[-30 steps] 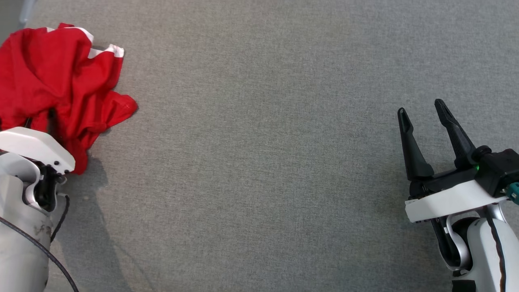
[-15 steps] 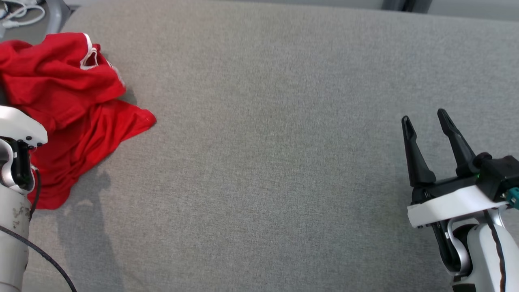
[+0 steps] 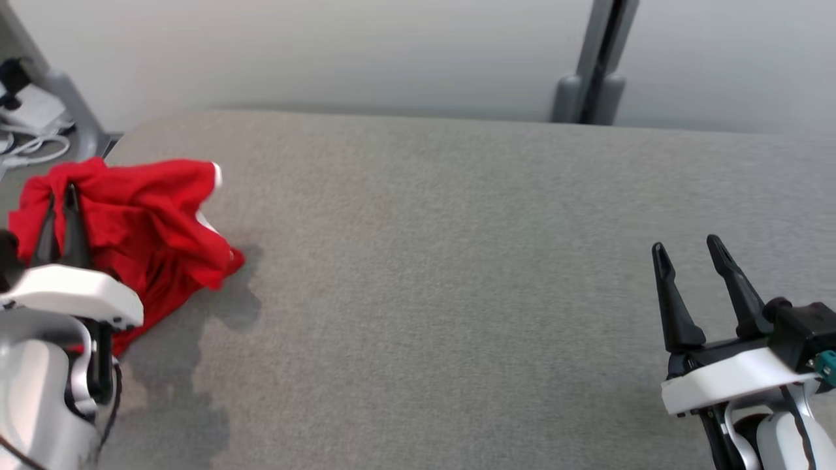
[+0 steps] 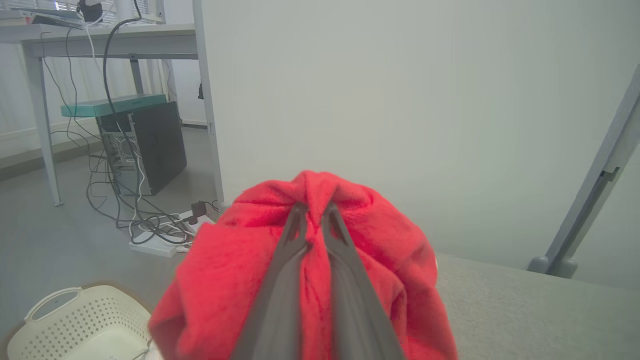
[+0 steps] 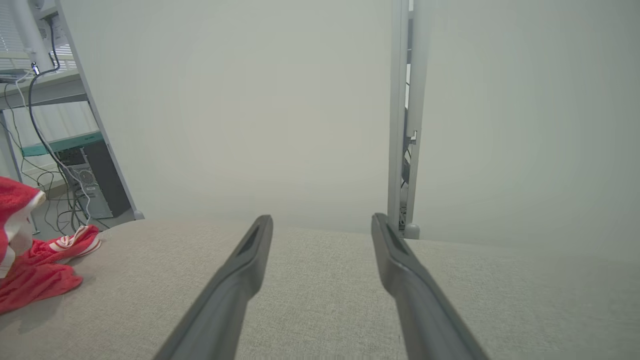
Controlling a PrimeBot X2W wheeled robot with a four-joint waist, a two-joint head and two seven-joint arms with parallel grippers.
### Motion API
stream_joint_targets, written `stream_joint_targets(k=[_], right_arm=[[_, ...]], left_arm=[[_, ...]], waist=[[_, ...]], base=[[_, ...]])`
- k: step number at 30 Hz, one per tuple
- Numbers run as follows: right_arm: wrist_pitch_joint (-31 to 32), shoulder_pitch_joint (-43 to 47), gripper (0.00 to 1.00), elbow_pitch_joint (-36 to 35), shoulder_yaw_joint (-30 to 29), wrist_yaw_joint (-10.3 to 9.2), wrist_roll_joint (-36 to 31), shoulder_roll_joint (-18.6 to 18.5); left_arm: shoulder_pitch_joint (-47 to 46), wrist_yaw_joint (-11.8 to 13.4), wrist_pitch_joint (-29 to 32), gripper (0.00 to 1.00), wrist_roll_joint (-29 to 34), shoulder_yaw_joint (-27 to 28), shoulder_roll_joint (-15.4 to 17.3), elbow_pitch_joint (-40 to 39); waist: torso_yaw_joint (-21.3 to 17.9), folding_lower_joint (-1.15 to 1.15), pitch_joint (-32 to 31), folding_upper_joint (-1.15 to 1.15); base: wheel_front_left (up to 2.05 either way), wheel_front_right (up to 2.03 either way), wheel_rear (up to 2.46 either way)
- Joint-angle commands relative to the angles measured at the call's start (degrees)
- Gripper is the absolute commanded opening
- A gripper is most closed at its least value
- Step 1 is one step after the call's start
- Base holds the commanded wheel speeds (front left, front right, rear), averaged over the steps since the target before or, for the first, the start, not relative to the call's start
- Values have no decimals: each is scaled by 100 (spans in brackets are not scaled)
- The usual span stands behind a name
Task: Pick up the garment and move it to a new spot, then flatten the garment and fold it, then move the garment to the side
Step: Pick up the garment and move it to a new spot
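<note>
The garment (image 3: 150, 228) is a crumpled red piece with white trim at the left end of the grey padded table (image 3: 457, 274). My left gripper (image 3: 60, 199) is shut on its upper fold, and the cloth is lifted into a bunch that drapes down to the table. In the left wrist view the red garment (image 4: 240, 270) wraps around both dark fingers, and the left gripper (image 4: 314, 210) pinches the fabric at its tips. My right gripper (image 3: 686, 251) stands open above the table's right side with nothing between its fingers. The right wrist view has the right gripper (image 5: 322, 220) open and the garment (image 5: 35, 275) far to the left.
A pale wall and a grey post (image 3: 591, 65) stand behind the table. Off the table's left end are a white perforated basket (image 4: 75, 320), a desk with a computer tower (image 4: 142, 145) and tangled cables (image 4: 150, 225) on the floor.
My left gripper has shut on the garment and lifted it into a bunch. The head camera has tilted up, so the wall and table's far edge have come into view. The right gripper stays open.
</note>
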Motion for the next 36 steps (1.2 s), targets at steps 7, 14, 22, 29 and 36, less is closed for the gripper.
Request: stream_joint_targets(k=[7, 14, 22, 29, 36], right_arm=[[182, 338, 100, -301, -134, 0, -9, 35], [304, 409, 100, -502, -194, 0, -7, 57], [315, 309, 100, -605, -80, 0, 68, 117], [177, 183, 100, -506, -21, 0, 186, 164], [5, 71, 100, -367, 22, 0, 307, 183]], left_arm=[[1431, 645, 699, 0, 160, -163, 40, -2458], [1940, 906, 1084, 0, 350, -511, -33, -3688], [1433, 626, 1154, 0, 377, -1098, -356, -3420], [857, 363, 1085, 0, 480, -1632, -786, -2569], [494, 67, 1103, 0, 400, -1969, -1086, -1656]], waist=[[-710, 0, -458, 0], [-1329, 0, -490, 0], [-2153, 0, -212, 0], [-2757, 0, 301, 0], [-2986, 0, 717, 0]], base=[[0, 0, 0], [0, 0, 0], [0, 0, 0], [0, 0, 0], [0, 0, 0]])
